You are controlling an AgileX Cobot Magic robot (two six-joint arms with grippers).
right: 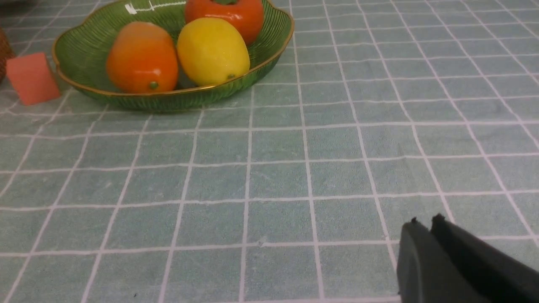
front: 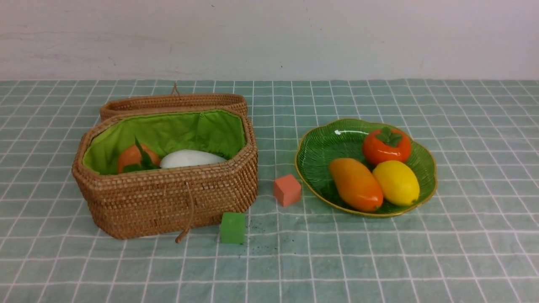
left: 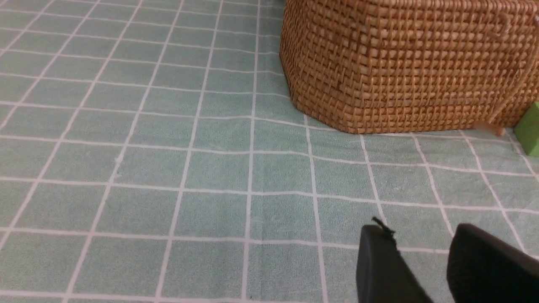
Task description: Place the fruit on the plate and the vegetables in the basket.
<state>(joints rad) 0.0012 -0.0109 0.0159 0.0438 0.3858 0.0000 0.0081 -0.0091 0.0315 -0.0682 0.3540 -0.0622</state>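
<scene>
Beyond right tool (right: 425,225): plate (right: 236,86).

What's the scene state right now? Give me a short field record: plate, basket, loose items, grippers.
plate: holds mango, persimmon, lemon
basket: lid open; radish and potato visible inside; chili not visible
loose on cloth: salmon cube between basket and plate; green cube at the basket's front corner
left gripper: open, empty, above the cloth near the basket
right gripper: shut, empty, above the cloth near the plate
</scene>
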